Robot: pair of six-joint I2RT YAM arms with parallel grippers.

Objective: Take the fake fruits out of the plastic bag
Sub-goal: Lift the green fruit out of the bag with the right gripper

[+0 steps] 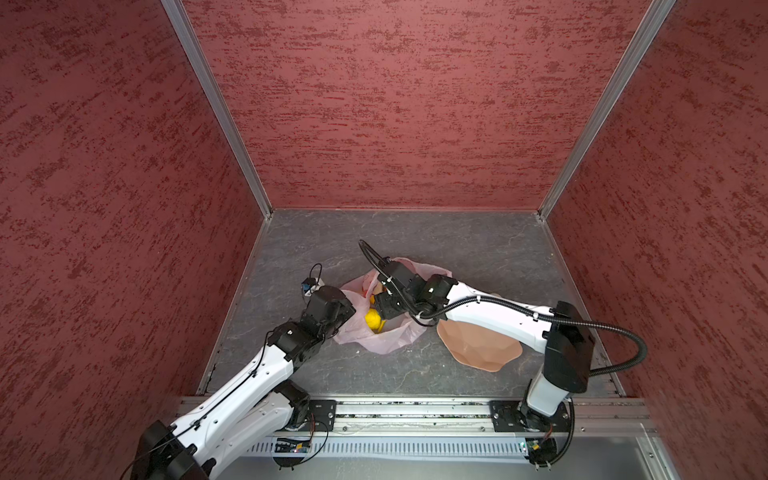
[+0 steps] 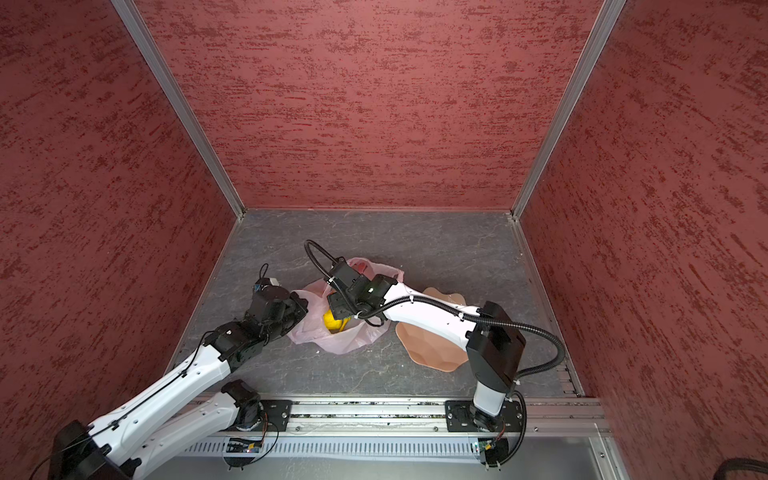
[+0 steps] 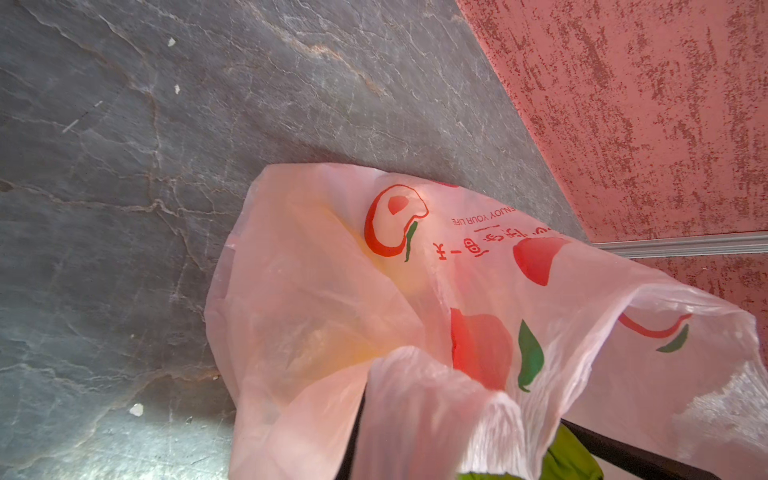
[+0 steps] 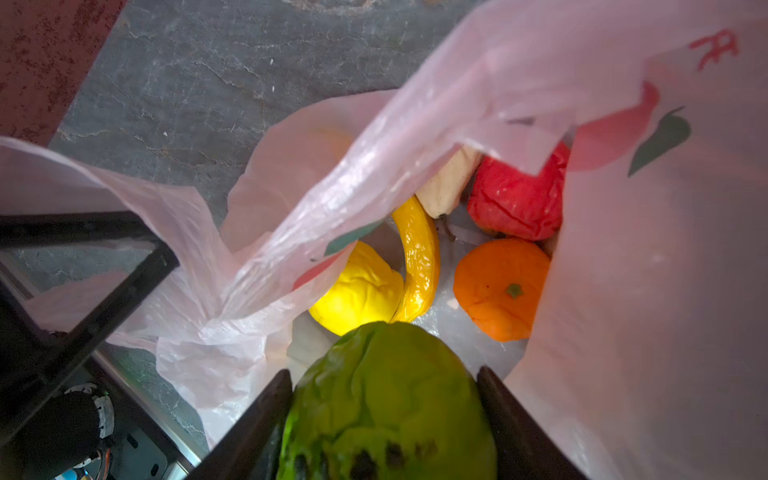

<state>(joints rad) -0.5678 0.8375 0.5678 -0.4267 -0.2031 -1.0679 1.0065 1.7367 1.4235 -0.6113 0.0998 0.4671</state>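
Note:
The pale-pink plastic bag [image 1: 384,338] [image 2: 336,343] lies on the grey floor between both arms, its mouth held open. My left gripper [image 1: 348,309] is shut on a bunched edge of the bag [image 3: 419,407], which hides its jaws. My right gripper [image 4: 385,374] reaches into the mouth and is shut on a green fake fruit [image 4: 390,403], one finger on each side. Deeper inside lie a yellow lemon [image 4: 357,291], a banana [image 4: 419,266], an orange [image 4: 498,286], a red fruit [image 4: 519,199] and a cream piece [image 4: 446,187]. In both top views the lemon [image 1: 372,320] and parts of the banana show.
A tan wavy-edged faceted dish [image 1: 478,345] [image 2: 432,349] lies on the floor right of the bag, partly under my right arm. Red textured walls [image 1: 124,208] close in three sides. A metal rail [image 1: 415,411] runs along the front edge.

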